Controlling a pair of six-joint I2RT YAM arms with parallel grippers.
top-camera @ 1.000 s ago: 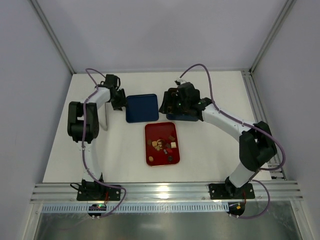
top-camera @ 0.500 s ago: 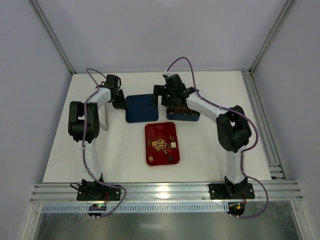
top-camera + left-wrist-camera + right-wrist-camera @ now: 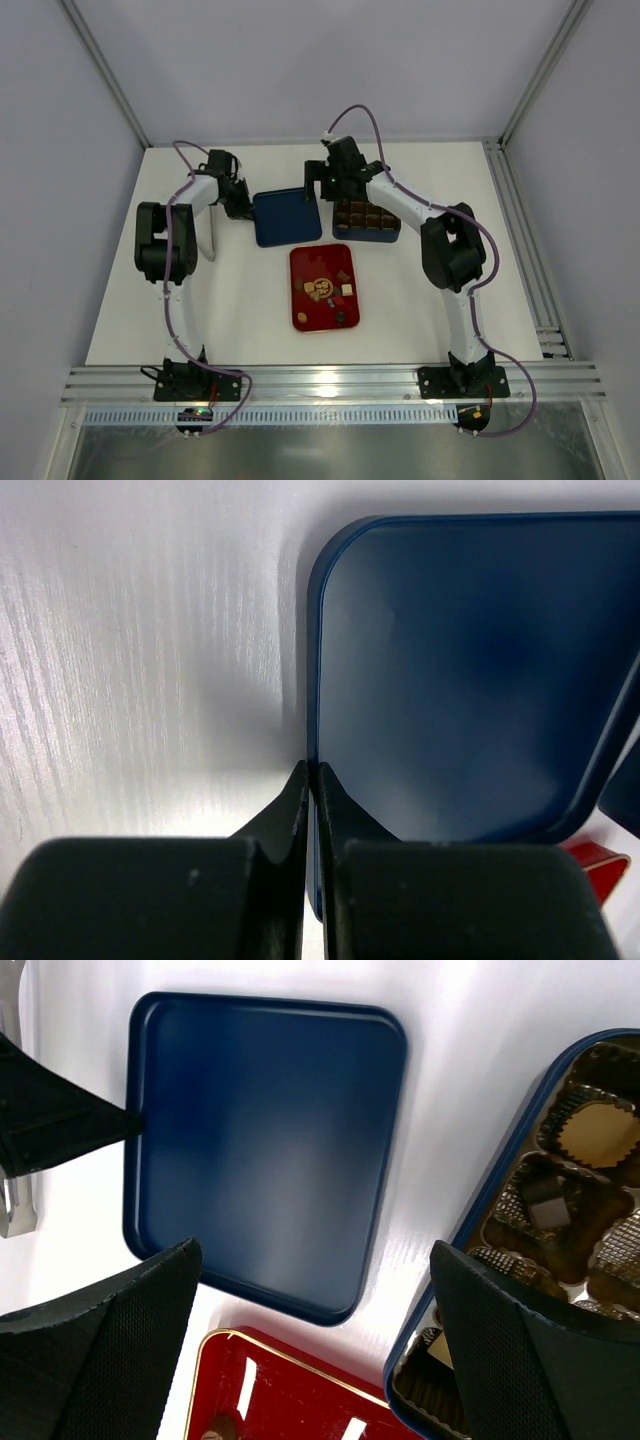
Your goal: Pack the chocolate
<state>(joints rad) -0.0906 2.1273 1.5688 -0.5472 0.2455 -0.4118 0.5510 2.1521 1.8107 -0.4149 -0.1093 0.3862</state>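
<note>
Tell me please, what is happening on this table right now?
Two robot arms are packing chocolate. The left arm has its jaws closed on the left rim of a flat blue lid lying on the table. The right arm holds its jaws wide open and empty over the lid's right side, next to the blue box. Some cells of the box already hold pieces, and more pieces lie loose on the red tray in front.

The left rim of a dark blue round-cornered square lid is pinched by the closed left gripper at 6 o'clock. A glossy red tray corner is seen at 4 o'clock.
</note>
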